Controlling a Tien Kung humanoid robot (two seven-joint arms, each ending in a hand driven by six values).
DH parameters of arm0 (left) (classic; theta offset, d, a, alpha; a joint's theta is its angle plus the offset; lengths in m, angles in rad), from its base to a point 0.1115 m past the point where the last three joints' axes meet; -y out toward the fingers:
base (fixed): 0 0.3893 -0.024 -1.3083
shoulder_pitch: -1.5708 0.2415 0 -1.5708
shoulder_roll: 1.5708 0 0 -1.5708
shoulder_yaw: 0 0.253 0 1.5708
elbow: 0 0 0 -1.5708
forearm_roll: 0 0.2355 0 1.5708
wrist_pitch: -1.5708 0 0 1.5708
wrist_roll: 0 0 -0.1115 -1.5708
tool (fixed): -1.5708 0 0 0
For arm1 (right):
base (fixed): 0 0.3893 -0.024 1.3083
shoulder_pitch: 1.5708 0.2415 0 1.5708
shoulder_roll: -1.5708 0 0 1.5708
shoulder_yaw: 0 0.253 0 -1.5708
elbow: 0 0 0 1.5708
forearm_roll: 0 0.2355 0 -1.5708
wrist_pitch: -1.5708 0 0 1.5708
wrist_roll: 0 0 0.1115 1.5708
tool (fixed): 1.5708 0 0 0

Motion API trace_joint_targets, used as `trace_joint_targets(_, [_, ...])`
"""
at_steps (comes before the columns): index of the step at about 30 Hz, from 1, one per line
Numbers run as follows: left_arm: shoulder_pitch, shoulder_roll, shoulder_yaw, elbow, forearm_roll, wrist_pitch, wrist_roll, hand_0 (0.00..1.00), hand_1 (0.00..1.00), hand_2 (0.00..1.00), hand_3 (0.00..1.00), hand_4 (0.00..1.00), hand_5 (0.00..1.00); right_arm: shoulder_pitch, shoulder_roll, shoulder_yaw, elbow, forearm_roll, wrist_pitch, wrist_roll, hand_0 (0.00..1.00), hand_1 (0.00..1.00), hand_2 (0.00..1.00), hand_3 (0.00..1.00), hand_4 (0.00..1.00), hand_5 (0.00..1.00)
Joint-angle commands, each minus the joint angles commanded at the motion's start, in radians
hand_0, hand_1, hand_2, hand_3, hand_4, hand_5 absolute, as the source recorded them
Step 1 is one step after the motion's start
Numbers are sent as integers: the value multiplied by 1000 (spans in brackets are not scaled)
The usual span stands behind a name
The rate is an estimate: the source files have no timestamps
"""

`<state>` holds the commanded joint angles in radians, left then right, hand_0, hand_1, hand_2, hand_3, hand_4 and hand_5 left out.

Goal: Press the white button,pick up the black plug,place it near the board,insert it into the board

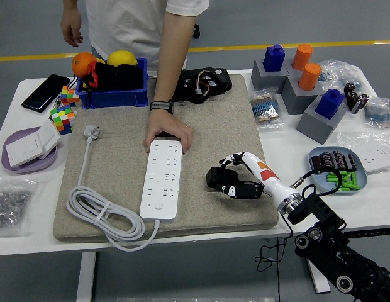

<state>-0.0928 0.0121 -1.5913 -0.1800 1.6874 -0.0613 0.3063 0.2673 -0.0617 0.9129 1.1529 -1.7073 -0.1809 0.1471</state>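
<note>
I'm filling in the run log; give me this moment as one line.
right hand: shut on black plug, right of power strip | person's hand: pressing on strip's far end | left hand: not in view | plug not inserted

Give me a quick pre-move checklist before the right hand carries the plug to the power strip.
1. Black plug held in right hand: ok, fingers curled around it.
2. Power strip flat on the mat: ok.
3. Person's hand off the strip: not ok, it rests on the far end.
4. Path from plug to strip free: ok.
5. Plug prongs facing down: cannot tell.
6. White button pressed: cannot tell.
</note>
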Motion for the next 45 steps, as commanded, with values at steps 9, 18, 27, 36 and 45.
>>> trace_joint_targets(9, [0, -1, -2, 0, 0, 0, 0, 648, 640, 632, 676, 514, 111, -2, 0, -6, -12, -1, 3, 3, 693, 679, 641, 498, 875, 85])
trace_joint_targets(18, [-3, 0, 0, 0, -3, 0, -1, 649, 640, 632, 676, 513, 109, -1, 3, -20, -20, 2, -11, 4, 664, 666, 629, 498, 871, 76])
trace_joint_targets(27, [-5, 0, 0, 0, -4, 0, -1, 649, 640, 632, 675, 511, 108, 0, 0, -21, -31, -5, -4, 3, 429, 514, 523, 492, 842, 2])
trace_joint_targets(36, [-5, -1, 1, 0, -6, 1, -1, 649, 639, 632, 675, 510, 108, -2, -1, -27, -38, 2, -2, 15, 405, 470, 504, 481, 829, 2])
trace_joint_targets(45, [-6, 0, 4, 0, -3, 0, 1, 649, 639, 632, 675, 508, 106, -2, -5, -34, -37, -7, -19, 35, 429, 461, 506, 507, 806, 2])
